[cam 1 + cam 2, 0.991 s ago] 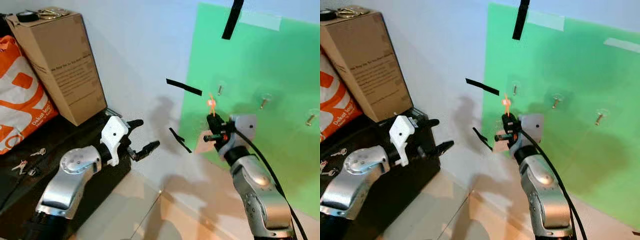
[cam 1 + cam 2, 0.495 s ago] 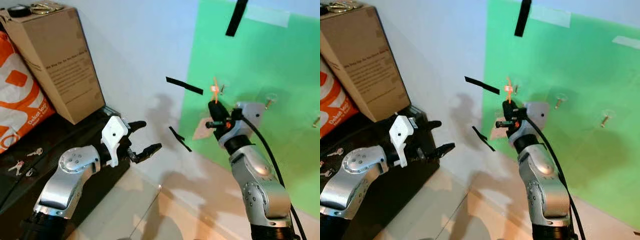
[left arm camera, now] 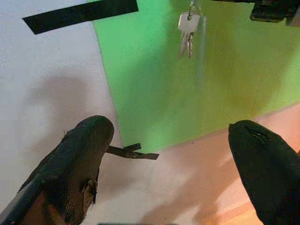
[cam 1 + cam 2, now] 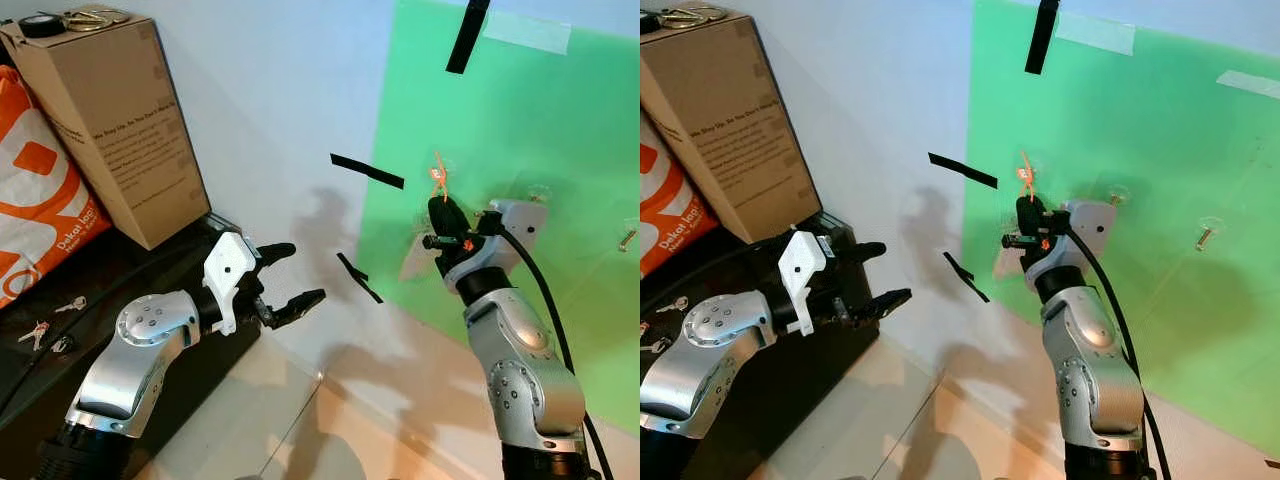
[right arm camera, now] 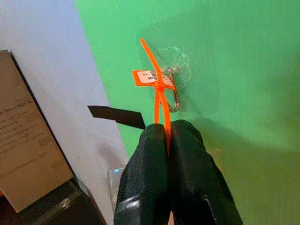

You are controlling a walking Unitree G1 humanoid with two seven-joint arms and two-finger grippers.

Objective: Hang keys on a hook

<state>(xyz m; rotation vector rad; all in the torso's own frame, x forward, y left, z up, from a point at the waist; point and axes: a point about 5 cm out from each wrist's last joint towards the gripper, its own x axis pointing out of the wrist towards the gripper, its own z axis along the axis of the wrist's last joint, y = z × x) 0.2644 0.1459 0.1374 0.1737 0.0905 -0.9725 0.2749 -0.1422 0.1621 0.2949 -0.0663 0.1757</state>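
Note:
My right gripper is raised against the green sheet on the wall. It is shut on a thin orange tie with a small tag. The tie's top reaches the leftmost clear suction hook, right by the hook's metal loop; I cannot tell whether it is over the hook. A bunch of silver keys hangs below that gripper in front of the sheet. My left gripper is held out low toward the wall, open and with nothing in it, well left of the hook.
Two more hooks sit further right on the sheet. Black tape strips mark the white wall. At the left, a cardboard box and an orange bag stand on a dark cabinet with loose keys.
My right gripper has carried the orange tie up and to the right, from below the leftmost hook to level with it. The left arm has barely moved.

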